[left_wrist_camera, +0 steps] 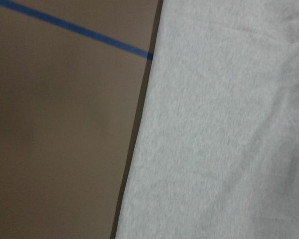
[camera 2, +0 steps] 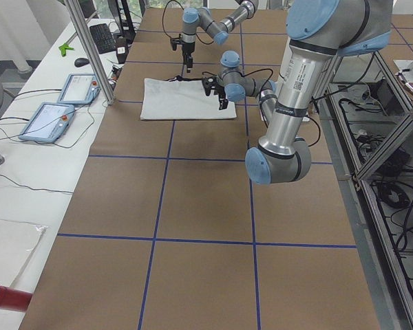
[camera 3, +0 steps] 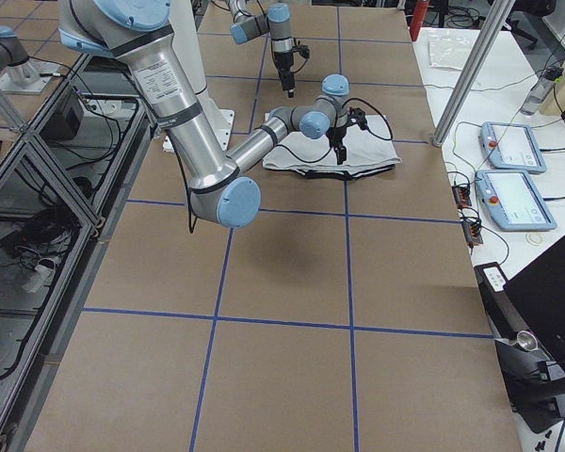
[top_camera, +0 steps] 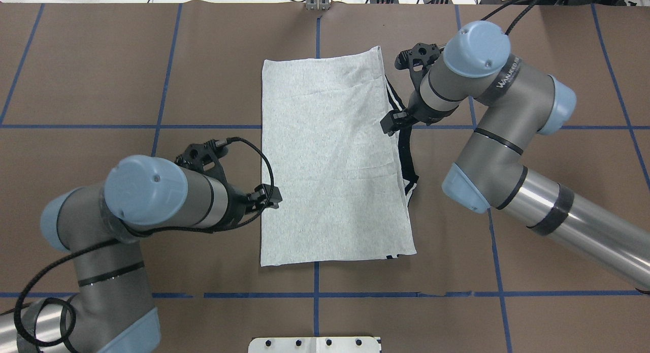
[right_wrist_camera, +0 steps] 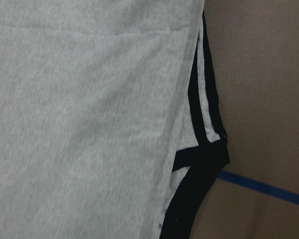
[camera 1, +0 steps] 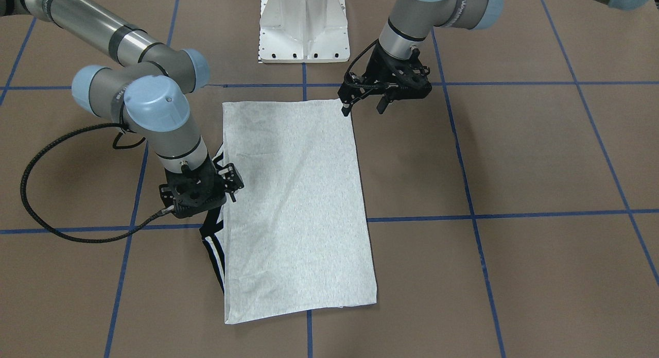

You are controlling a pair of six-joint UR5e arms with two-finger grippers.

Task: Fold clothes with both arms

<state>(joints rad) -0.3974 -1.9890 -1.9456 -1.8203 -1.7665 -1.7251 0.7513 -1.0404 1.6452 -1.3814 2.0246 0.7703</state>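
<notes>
Hanging with its two fingers spread wide and nothing between them, the left gripper [camera 1: 363, 108] sits at one long edge of the T-shirt [camera 1: 298, 193]. From the front view, one fingertip lines up with the shirt's corner, but I cannot tell whether it touches the cloth. Its wrist camera shows me only that grey edge, bare table and a strip of blue tape.

Across the shirt, the right gripper [top_camera: 393, 123] points down over the opposite long edge. Its fingertips are wide apart and hold no cloth. Directly under it, a black-striped sleeve edge [top_camera: 406, 170] and black band poke out from beneath the folded grey layer.

The shirt lies flat between the two grippers, folded into a long rectangle with a plain heather-grey side up and a few soft creases.

Beyond the grippers, the brown table [camera 1: 540, 157] is crossed by blue tape lines [camera 1: 515, 214]. A white pedestal [camera 1: 304, 26] stands near the left gripper, just off the shirt's short end. In the left side view, two tablets [camera 2: 76, 89] lie on a white bench past the table's edge.
</notes>
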